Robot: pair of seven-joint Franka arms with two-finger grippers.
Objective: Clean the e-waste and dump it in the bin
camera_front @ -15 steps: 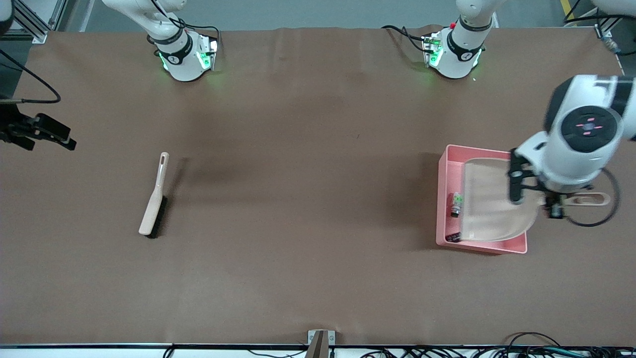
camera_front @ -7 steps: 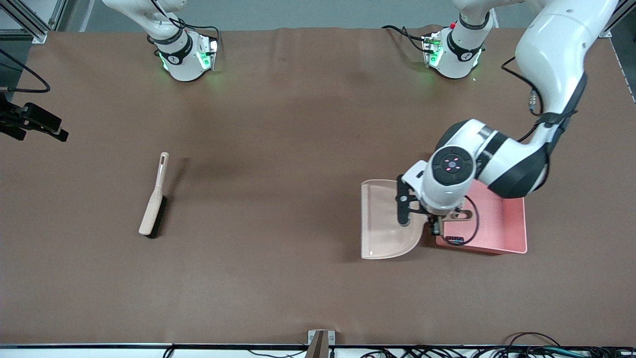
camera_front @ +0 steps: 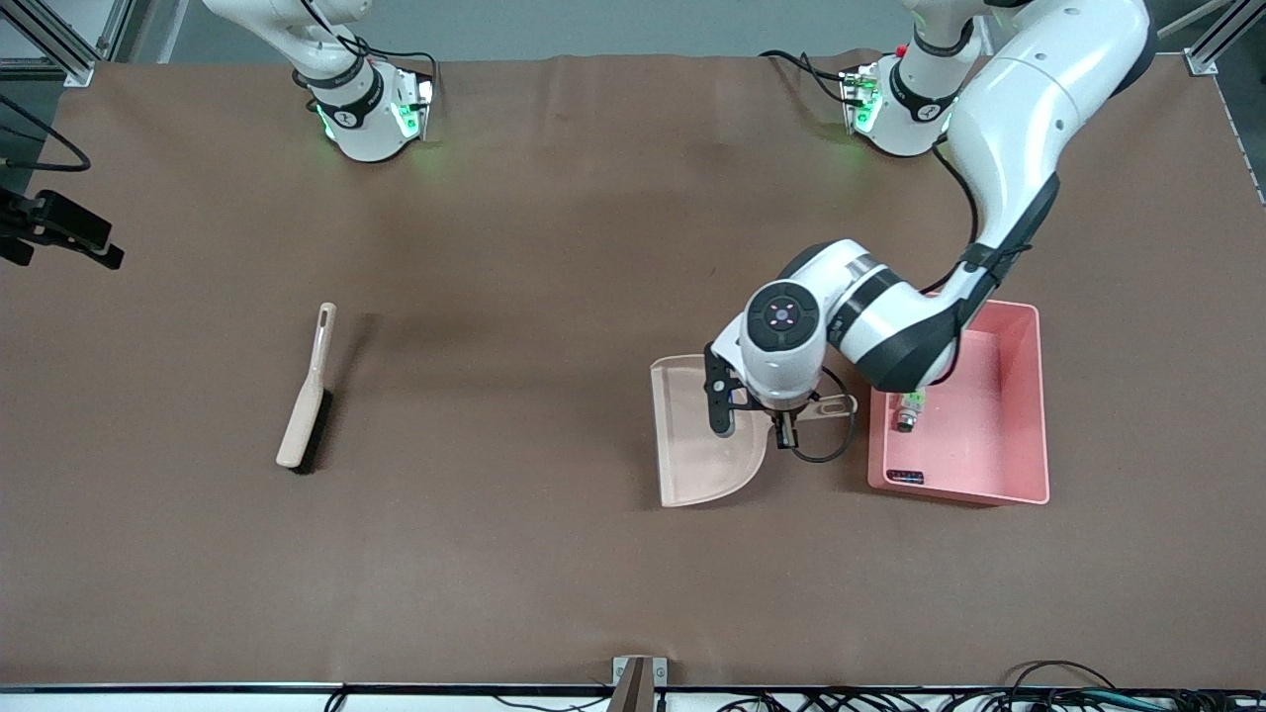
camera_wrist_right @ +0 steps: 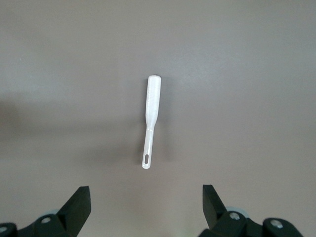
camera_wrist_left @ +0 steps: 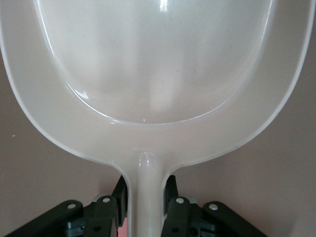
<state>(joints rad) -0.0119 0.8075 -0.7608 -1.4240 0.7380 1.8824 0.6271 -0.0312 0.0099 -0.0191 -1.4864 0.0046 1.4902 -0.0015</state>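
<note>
The pink bin stands toward the left arm's end of the table. Both e-waste parts lie in it: the white one with a green patch and, nearer the front camera, the flat dark chip. My left gripper is shut on the handle of the beige-pink dustpan. The dustpan's scoop shows nothing in it, and it is held low over the table just beside the bin. My right gripper hangs open and holds nothing, high over the brush.
The beige brush with dark bristles lies on the brown table toward the right arm's end. A black part of the right arm's hand shows at the edge of the front view. Cables run along the table's front edge.
The left gripper has carried the dustpan from over the bin out to the table beside it, toward the right arm's end. Most of the bin floor with both parts is uncovered.
</note>
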